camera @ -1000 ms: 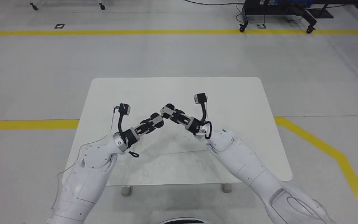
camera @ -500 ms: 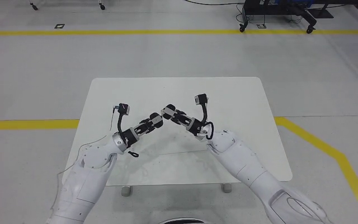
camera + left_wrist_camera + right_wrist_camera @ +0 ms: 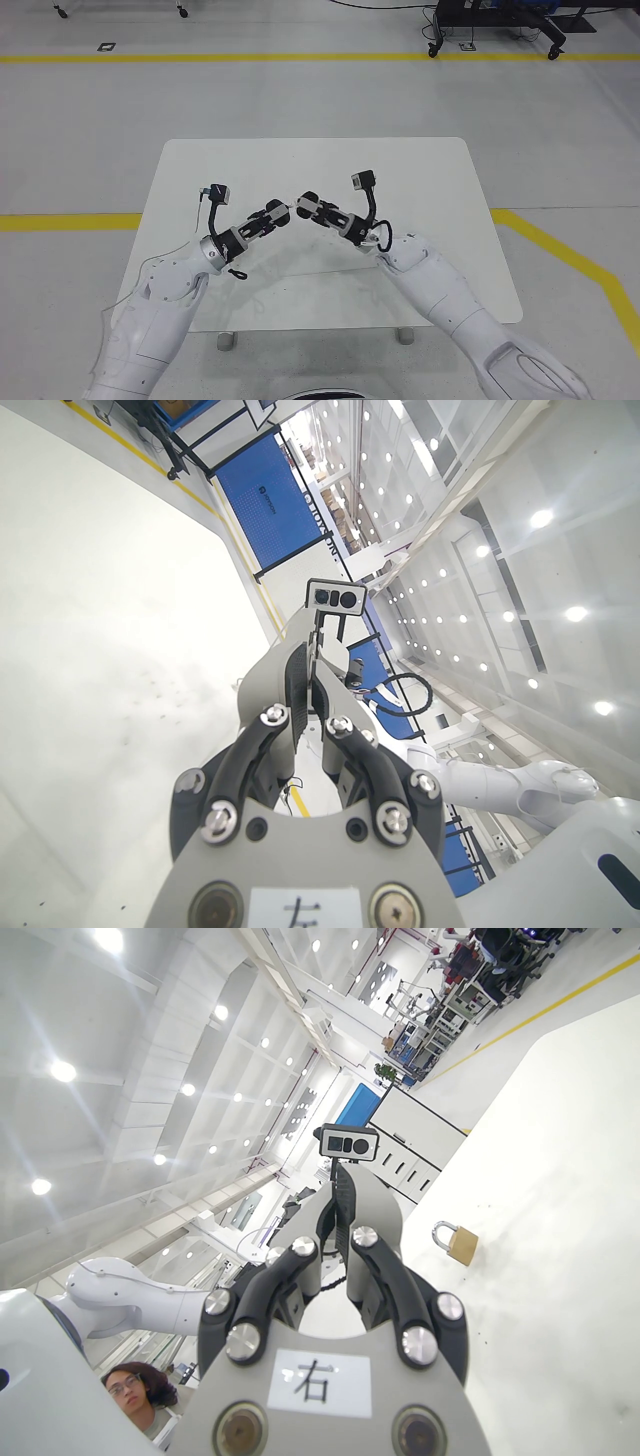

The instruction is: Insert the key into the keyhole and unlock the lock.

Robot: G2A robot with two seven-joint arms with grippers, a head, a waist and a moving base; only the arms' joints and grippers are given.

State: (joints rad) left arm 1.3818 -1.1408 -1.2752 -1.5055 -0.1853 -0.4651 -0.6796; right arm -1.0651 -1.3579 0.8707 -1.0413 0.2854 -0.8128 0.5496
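1. From where I stand, both arms are raised over the middle of the white tabletop [image 3: 420, 180], their tips pointing at one another and very nearly meeting.
2. The left hand [image 3: 314, 646] has its fingers pressed together. I cannot tell whether anything thin is nipped between them.
3. The right hand [image 3: 337, 1183] is closed up the same way, pads against each other. Nothing I can be sure of is in its grip either.
4. The padlock [image 3: 461, 1242] lies flat on the tabletop, down beside the right hand and apart from it, and neither arm touches it. Its shackle [image 3: 444, 1232] looks snapped home, so I'd say it is locked.
5. I cannot make out the key for certain.
6. The padlock looks like a small brass block with a steel loop, so I'd expect it to be dense for its size, rigid and smooth. Lying loose, it would likely skate away if a key were pushed at it.
7. I'd grip it across the two broad faces of the body, leaving the keyhole end bare.
8. A key would be thin, stiff and quick to swivel, so I'd pinch it by its flat head.
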